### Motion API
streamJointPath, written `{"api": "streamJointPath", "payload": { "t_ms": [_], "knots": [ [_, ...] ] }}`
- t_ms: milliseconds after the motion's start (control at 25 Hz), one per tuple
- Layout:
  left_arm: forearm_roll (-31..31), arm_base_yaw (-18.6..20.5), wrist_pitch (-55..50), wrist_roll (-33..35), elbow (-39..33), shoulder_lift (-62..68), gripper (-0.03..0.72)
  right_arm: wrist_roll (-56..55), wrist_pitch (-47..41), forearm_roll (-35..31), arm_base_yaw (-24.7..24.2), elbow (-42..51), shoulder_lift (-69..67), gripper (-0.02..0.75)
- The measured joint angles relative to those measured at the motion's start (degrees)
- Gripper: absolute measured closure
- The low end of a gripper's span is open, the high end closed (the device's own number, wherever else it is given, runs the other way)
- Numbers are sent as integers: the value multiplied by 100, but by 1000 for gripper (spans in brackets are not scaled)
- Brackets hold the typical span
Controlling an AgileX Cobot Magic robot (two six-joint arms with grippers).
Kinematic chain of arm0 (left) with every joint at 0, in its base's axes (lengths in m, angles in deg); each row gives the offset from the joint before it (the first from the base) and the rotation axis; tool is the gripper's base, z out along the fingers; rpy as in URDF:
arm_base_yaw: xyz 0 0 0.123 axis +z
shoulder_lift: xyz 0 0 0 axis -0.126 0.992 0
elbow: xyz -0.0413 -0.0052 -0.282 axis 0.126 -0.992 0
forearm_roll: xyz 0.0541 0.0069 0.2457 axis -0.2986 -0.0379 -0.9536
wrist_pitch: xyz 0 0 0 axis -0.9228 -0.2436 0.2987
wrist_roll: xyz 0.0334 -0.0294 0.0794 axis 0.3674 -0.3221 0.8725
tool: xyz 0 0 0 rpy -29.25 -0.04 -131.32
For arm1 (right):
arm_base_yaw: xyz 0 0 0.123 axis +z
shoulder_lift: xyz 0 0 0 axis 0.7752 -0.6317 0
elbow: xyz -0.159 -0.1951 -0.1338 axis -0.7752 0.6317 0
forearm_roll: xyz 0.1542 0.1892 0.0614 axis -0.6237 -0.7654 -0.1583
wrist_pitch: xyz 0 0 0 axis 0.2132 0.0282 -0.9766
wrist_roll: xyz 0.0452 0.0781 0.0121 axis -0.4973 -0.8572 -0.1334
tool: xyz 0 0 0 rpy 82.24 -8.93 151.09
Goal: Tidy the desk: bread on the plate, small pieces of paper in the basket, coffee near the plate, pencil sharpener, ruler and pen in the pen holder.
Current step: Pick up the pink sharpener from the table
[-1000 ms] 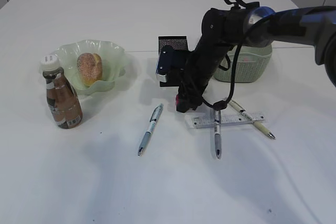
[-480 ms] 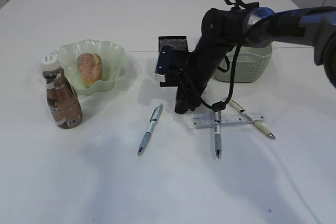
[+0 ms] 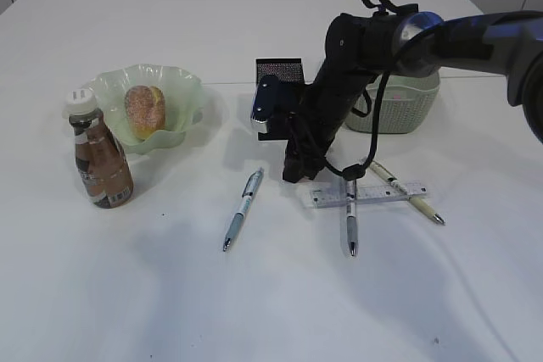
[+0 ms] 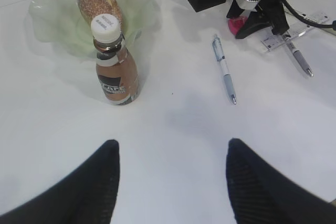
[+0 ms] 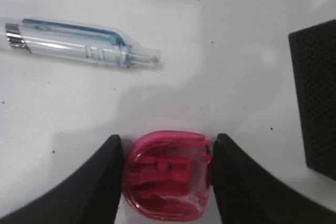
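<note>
My right gripper is down at the table in front of the black mesh pen holder. In the right wrist view its fingers press both sides of the red pencil sharpener, which rests on the table. The sharpener also shows in the left wrist view. A clear ruler lies to the right under two pens. A third pen lies to the left. The bread sits in the green plate, with the coffee bottle beside it. My left gripper is open and empty.
A pale green basket stands behind the right arm at the right. A blue and white block on the arm hangs in front of the pen holder. No paper pieces show.
My right gripper has closed a little on the sharpener, which showed red beside the fingers a second ago and is now hidden by them in the exterior view. Nothing else moved.
</note>
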Motion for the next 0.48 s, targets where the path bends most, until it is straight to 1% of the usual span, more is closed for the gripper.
{"api": "streamJointPath", "payload": {
  "t_ms": [480],
  "knots": [
    [12,0,0,0,0,0,240,0,-21,1,0,-3,0,364]
  ]
}}
